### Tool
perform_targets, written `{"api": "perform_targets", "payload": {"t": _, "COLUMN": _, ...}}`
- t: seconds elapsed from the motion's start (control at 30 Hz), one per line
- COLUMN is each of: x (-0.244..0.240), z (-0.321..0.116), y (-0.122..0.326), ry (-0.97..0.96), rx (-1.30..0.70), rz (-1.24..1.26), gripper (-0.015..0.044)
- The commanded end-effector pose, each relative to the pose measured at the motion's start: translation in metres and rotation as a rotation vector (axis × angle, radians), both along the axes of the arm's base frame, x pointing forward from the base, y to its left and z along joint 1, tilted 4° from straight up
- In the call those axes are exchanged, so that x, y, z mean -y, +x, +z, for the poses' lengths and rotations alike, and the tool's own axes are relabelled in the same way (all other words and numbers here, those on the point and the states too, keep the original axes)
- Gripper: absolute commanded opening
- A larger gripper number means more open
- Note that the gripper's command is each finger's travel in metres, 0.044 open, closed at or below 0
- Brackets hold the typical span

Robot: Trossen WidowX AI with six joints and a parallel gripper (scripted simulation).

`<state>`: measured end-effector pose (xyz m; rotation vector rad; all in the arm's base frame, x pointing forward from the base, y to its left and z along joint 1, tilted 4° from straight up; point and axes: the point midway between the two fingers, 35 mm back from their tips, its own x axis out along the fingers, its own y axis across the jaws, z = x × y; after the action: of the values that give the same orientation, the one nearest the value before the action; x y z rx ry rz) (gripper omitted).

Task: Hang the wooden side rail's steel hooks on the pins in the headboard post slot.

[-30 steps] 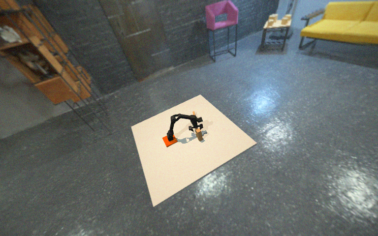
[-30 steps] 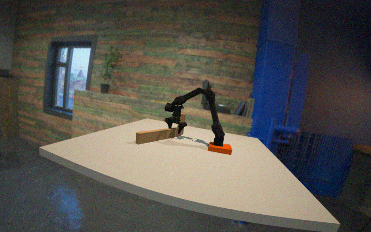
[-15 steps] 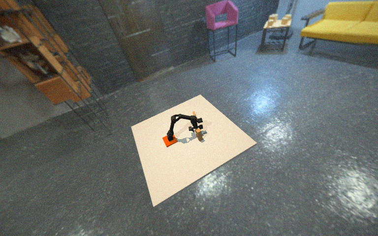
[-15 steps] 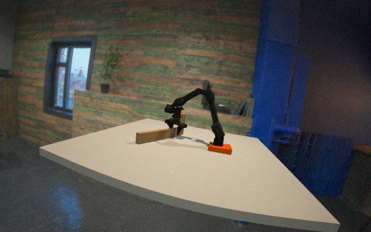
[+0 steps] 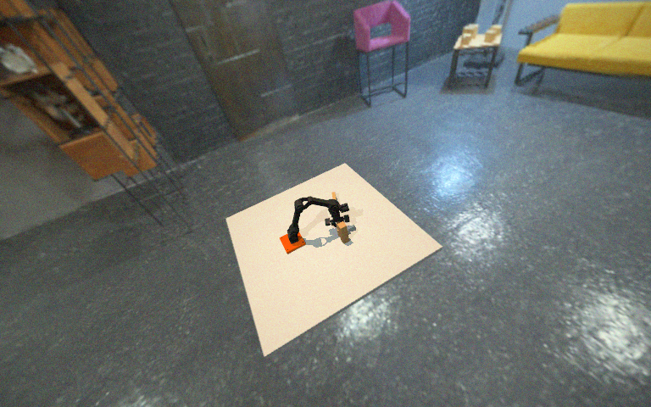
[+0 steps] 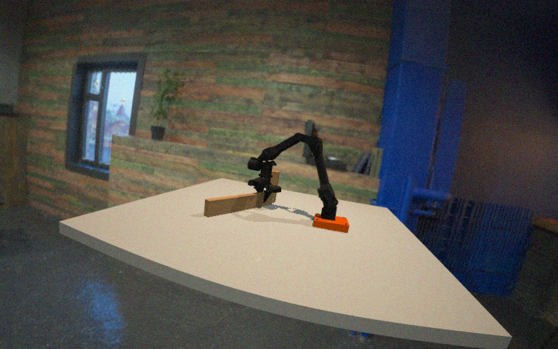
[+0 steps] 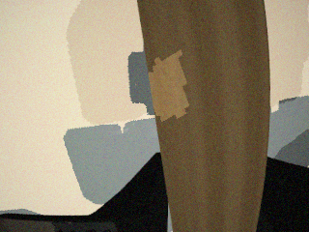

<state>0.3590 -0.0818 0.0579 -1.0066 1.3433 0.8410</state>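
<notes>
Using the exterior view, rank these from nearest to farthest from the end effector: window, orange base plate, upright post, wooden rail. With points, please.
1. Wooden rail (image 5: pixel 334 195) (image 6: pixel 230 203) (image 7: pixel 217 111): between the fingers of the end effector (image 5: pixel 338 222) (image 6: pixel 262 198) (image 7: pixel 189 155).
2. Upright post (image 5: pixel 342 233) (image 6: pixel 276 177): just beyond it.
3. Orange base plate (image 5: pixel 288 249) (image 6: pixel 330 225): picture right, under the arm.
4. Window (image 6: pixel 118 119): picture left, past the table.

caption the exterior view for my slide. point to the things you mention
Black arm on an orange base (image 6: pixel 330 224), its hand (image 6: pixel 263 197) closed on a wooden rail (image 6: pixel 230 204), headboard post (image 6: pixel 275 178) behind.
</notes>
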Motion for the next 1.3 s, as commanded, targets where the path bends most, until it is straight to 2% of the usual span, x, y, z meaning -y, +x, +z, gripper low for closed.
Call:
{"api": "perform_targets", "payload": {"t": 0.0, "x": -0.0005, "z": -0.0009, "y": 0.0000, "ry": 0.003, "rx": -0.001, "rz": 0.006, "gripper": 0.0000}}
{"api": "perform_targets", "payload": {"t": 1.27, "x": -0.0048, "z": -0.0008, "y": -0.0077, "ry": -0.018, "rx": -0.023, "rz": 0.297, "gripper": 0.0000}}
